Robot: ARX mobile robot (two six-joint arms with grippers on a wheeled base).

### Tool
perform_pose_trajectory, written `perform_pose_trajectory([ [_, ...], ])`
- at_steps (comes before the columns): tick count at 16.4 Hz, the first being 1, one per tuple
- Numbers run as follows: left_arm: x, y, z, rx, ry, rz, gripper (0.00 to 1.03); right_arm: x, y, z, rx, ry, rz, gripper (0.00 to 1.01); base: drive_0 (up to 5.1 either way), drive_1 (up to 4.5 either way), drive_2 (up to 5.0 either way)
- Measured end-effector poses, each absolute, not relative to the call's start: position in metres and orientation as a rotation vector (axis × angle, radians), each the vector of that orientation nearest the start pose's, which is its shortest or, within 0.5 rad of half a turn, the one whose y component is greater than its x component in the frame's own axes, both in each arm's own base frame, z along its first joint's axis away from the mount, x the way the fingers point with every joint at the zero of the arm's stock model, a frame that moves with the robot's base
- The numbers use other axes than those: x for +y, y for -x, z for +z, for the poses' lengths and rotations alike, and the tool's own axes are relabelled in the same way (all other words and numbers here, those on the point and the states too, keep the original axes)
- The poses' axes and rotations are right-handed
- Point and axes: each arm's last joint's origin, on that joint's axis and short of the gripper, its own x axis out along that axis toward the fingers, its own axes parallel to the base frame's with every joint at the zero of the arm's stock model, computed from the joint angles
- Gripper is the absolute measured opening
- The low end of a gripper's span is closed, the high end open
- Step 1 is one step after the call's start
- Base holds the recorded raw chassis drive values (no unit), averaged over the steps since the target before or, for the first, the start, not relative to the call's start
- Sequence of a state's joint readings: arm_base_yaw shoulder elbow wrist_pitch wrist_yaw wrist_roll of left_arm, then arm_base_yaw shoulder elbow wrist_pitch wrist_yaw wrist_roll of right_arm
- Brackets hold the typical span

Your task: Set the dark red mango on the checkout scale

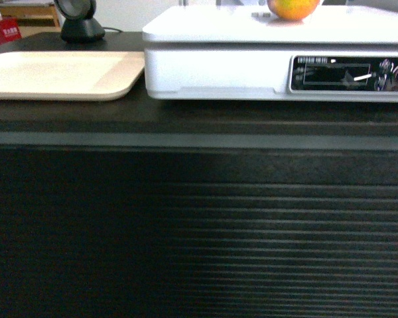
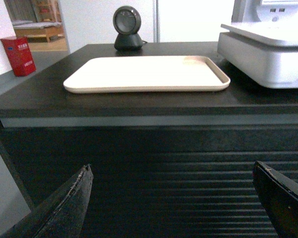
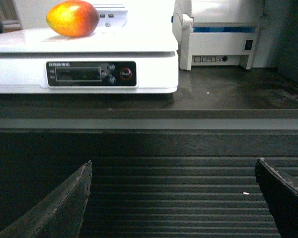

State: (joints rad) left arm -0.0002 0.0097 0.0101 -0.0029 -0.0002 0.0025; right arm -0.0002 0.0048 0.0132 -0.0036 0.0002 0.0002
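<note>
On the scale (image 3: 84, 42), dark red mango (image 3: 73, 18), clear of jaws

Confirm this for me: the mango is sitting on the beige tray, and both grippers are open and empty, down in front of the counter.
Not quite. The mango sits on the scale, not the tray, which holds nothing; the right wrist view shows it. The rest holds: the left gripper and right gripper are open and empty before the counter.
</note>
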Motion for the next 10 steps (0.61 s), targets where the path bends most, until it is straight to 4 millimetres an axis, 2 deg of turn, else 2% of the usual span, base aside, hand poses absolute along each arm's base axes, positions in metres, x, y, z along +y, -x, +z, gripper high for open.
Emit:
perform_pose_trajectory([
  [10, 0.0000, -0.0977, 0.1658, 0.003, -0.003, 0.000, 0.98, 0.0000, -0.0972, 0.1672, -0.004, 0.000, 0.000, 0.98, 0.0, 0.00, 0.0],
])
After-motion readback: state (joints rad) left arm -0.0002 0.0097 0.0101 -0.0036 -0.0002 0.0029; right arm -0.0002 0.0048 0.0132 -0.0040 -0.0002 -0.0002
